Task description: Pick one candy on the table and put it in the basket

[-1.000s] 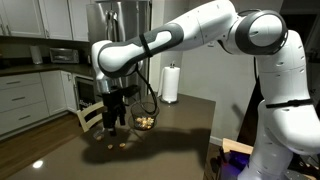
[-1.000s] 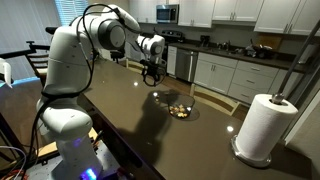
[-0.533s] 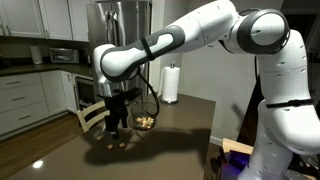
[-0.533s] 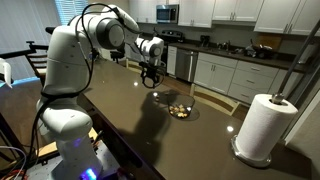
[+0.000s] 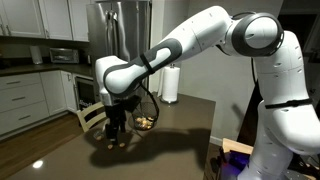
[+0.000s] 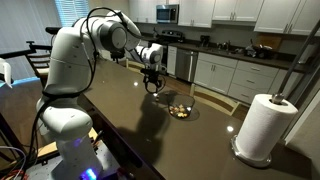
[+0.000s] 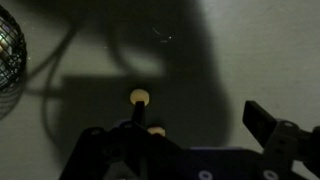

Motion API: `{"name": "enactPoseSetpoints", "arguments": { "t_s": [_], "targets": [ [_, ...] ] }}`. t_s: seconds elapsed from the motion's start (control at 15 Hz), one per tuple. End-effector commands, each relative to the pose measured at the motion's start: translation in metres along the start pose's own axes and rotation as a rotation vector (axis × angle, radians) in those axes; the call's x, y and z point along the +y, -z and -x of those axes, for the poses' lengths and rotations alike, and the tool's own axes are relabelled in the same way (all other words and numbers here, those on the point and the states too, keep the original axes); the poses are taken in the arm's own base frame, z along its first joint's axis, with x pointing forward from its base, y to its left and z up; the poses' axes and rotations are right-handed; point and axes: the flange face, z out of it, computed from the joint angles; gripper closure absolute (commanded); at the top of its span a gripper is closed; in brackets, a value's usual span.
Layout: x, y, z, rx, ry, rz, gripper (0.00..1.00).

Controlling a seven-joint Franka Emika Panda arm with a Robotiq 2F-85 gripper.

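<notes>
In the wrist view two tiny yellow candies lie on the dark brown table: one candy just ahead of my left finger, a second candy beside that finger. My gripper is open and empty, low over the table. The wire mesh basket shows at the upper left edge. In both exterior views the gripper hangs close above the table beside the basket, which holds some yellowish pieces.
A white paper-towel roll stands upright on the table's far end. Kitchen counters and cabinets run behind the table. A wooden chair stands at the table's edge near the gripper.
The arm has lowered, bringing the open gripper down closer to the table and the candies. The basket and the paper-towel roll have not moved.
</notes>
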Motion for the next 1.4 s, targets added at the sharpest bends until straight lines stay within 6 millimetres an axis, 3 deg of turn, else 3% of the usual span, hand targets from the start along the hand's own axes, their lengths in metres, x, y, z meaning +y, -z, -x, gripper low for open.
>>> {"name": "enactPoseSetpoints", "arguments": {
  "t_s": [0.0, 0.73, 0.93, 1.33],
  "targets": [
    [0.005, -0.010, 0.003, -0.002, 0.011, 0.062, 0.00],
    [0.024, -0.037, 0.001, 0.140, 0.044, 0.133, 0.00],
    [0.023, -0.036, -0.001, 0.120, 0.042, 0.114, 0.00],
    [0.022, -0.056, 0.000, 0.071, 0.034, 0.070, 0.00]
  ]
}}
